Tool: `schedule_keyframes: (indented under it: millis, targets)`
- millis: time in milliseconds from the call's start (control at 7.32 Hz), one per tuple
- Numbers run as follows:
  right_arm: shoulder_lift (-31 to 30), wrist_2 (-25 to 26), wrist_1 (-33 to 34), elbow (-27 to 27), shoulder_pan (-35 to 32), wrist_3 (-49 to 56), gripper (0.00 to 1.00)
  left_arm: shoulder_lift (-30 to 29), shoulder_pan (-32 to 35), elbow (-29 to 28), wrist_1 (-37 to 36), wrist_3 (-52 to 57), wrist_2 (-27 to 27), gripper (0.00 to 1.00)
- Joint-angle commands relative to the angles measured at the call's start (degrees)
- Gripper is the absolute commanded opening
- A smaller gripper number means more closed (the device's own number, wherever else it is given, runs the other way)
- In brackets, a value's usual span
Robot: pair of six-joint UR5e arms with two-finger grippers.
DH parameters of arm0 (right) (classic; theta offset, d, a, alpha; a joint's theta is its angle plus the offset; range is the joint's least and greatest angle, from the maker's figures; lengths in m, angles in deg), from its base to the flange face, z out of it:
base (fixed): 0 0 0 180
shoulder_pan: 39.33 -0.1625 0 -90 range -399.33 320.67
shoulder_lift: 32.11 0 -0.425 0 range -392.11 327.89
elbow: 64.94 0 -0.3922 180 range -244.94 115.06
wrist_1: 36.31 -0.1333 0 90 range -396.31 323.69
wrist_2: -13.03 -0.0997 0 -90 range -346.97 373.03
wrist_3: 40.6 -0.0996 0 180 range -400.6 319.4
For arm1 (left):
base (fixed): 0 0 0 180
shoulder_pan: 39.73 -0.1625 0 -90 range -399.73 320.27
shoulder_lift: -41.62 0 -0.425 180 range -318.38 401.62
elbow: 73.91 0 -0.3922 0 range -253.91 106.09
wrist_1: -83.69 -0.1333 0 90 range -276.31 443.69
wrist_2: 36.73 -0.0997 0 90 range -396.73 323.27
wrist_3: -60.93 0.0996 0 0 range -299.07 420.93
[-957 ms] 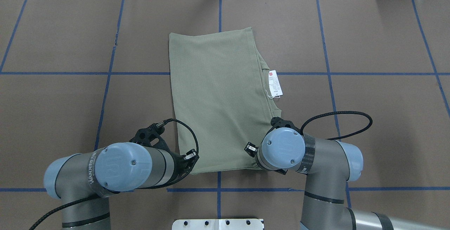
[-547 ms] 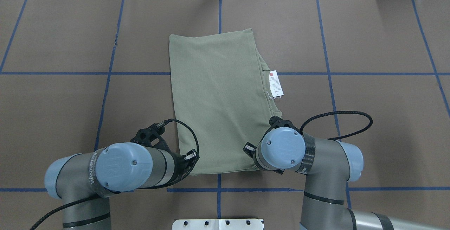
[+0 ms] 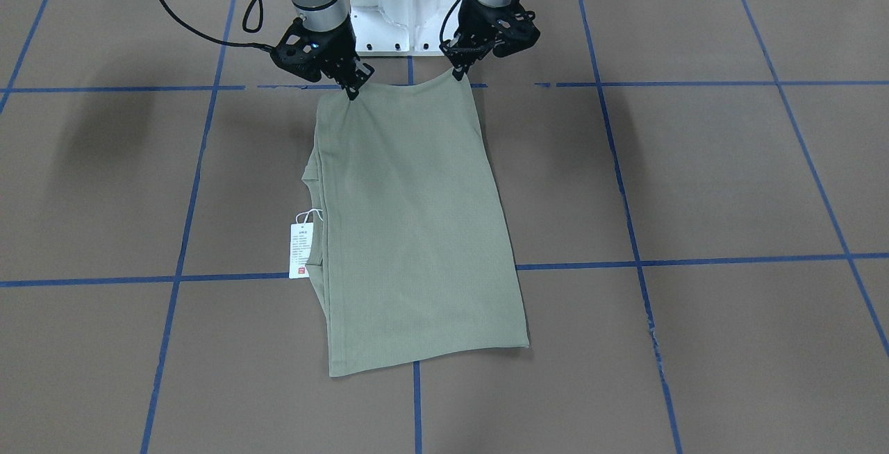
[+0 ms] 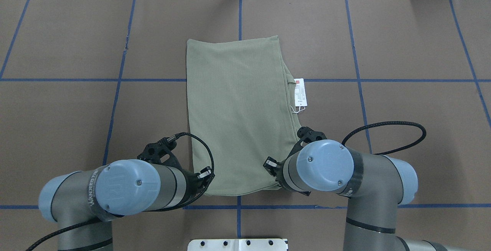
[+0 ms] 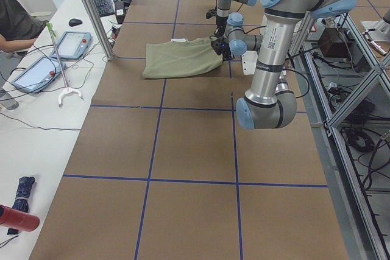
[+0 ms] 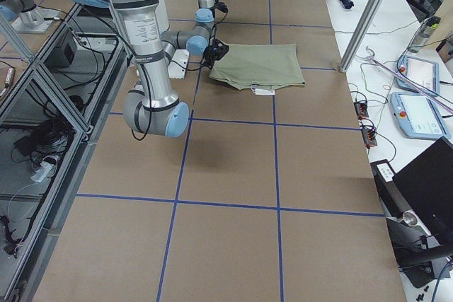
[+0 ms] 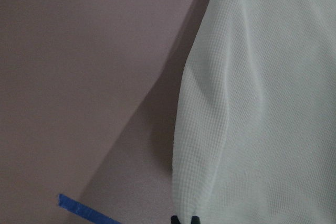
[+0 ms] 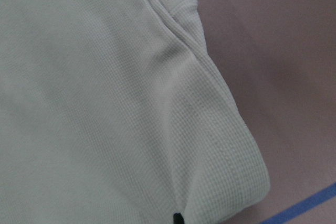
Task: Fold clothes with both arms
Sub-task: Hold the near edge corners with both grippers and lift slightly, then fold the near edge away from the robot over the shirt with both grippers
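Brown paper covers the table (image 4: 76, 32), ruled into squares by blue tape (image 4: 115, 80). On it the shirt (image 4: 238, 109) lies folded into a long strip straight ahead of both claws. The left claw (image 3: 460, 73) is pinched shut on the strip's near left corner, and its wrist view shows two black tips close together at the cloth's edge, with fabric running forward and to its right. Between the claws the near edge hangs in a shallow curve, so both corners look raised a little while the rest lies flat. The right claw (image 3: 351, 90) is closed on the near right corner, where ribbed, stacked edges show, and the cloth lies forward and to its left. Each arm is at its own corner, neither nearer than the other. The long axis runs away from the claws toward the far side, its far end leaning slightly left, so the strip is not quite square to the tape. The smooth folded side is on the left and the layered edges are on the right, where the tag (image 4: 300, 93) sticks out about midway along, ahead of the right claw. Which end is the hem I cannot tell. The coming move is probably to carry the near edge forward along that axis onto the far edge, both claws level.
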Motion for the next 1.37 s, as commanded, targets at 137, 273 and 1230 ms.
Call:
schedule_keyframes:
  millis: [137,273,1230]
  targets:
    - [-3.4,-0.5,0.2,8.5,4.4,-0.1,0.0,0.5,-4.9,7.1,-4.7,-0.1,-0.2,0.0]
    - [-4.2,-0.5,0.2,9.1,4.3,0.0,0.0,0.4,-5.0,7.4,-4.7,-0.1,-0.1,0.0]
    - [8.8,0.3,-0.7,-7.6,-15.2,13.7,0.0,-5.8,17.0,-10.6,10.5,8.3,0.4,0.0]
